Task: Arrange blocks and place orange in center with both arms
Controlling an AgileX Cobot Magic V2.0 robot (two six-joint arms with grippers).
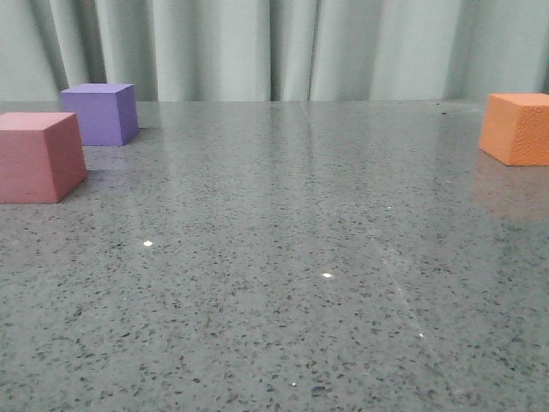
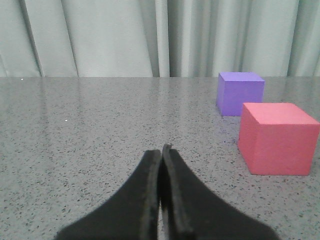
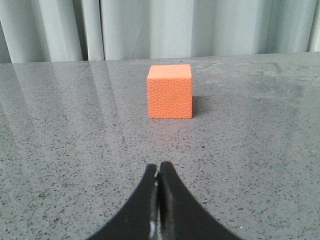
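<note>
In the front view a pink cube (image 1: 39,156) sits at the far left, with a purple cube (image 1: 102,113) just behind it and a small gap between them. The orange cube (image 1: 517,128) stands far off at the right edge. Neither arm appears in the front view. My left gripper (image 2: 161,150) is shut and empty, low over the table, with the pink cube (image 2: 276,138) and purple cube (image 2: 240,93) ahead and to one side. My right gripper (image 3: 159,167) is shut and empty, pointing straight at the orange cube (image 3: 170,91), some distance short of it.
The speckled grey table (image 1: 283,283) stretches wide between the two groups of cubes. A pale green curtain (image 1: 274,47) hangs along the table's far edge.
</note>
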